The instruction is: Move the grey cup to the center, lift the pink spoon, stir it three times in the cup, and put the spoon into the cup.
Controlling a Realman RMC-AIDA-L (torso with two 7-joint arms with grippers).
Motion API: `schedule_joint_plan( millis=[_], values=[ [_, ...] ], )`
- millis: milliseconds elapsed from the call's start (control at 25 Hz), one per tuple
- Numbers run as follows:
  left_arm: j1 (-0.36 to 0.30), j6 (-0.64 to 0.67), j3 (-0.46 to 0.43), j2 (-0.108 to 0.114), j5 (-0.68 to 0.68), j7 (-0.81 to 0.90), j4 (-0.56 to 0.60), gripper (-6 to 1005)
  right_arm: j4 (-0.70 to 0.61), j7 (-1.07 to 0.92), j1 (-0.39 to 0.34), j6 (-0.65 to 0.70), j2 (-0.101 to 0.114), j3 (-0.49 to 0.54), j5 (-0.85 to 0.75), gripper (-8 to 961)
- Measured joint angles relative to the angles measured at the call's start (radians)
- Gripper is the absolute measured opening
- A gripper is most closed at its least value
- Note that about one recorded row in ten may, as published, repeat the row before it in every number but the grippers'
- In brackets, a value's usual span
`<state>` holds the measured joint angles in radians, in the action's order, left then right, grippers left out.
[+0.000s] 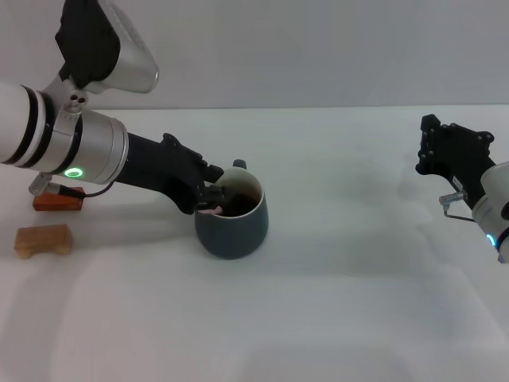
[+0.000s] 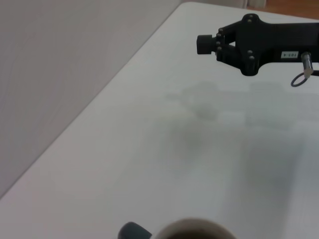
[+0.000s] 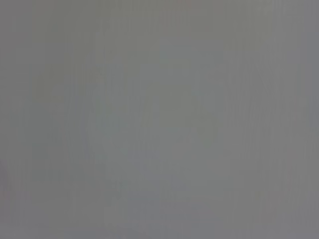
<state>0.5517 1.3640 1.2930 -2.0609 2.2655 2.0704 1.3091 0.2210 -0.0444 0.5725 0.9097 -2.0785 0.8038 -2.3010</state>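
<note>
The grey cup (image 1: 233, 221) stands near the table's middle, with dark brown liquid inside and its small handle at the far rim. My left gripper (image 1: 213, 196) reaches over the cup's left rim. It is partly open and opening at the pink spoon (image 1: 208, 212), of which only a pink sliver shows at the rim; the spoon's bowl is hidden inside the cup. The left wrist view catches just the cup's pale rim (image 2: 194, 228) and handle. My right gripper (image 1: 433, 150) hangs parked at the right, well away from the cup, and shows again far off (image 2: 239, 45).
An orange-brown block (image 1: 57, 200) and a tan block (image 1: 44, 239) lie at the left, under and in front of my left arm. The right wrist view is a blank grey field.
</note>
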Motion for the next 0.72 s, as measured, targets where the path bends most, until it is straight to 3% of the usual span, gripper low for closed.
schedule_joint_plan(
  millis=[240,440,480,560,720],
  values=[
    [-0.015,-0.003,-0.011,-0.001,-0.012,0.006,0.039,328,0.0,0.0,0.0,0.0,0.0,0.0,0.0,4],
    [-0.064,-0.062,-0.07,-0.002,-0.098,-0.012,0.069,328,0.0,0.0,-0.002,0.0,0.0,0.0,0.0,4],
    [-0.113,-0.126,-0.129,-0.001,-0.202,-0.056,0.075,328,-0.002,0.0,-0.004,0.0,0.0,0.0,0.0,4],
    [-0.134,-0.149,-0.154,-0.001,-0.241,-0.077,0.075,328,-0.003,0.0,-0.005,0.0,0.0,0.0,0.0,4],
    [-0.223,-0.266,-0.251,-0.001,-0.495,-0.23,0.038,328,-0.007,0.0,-0.009,0.0,0.0,0.002,0.0,4]
  ],
)
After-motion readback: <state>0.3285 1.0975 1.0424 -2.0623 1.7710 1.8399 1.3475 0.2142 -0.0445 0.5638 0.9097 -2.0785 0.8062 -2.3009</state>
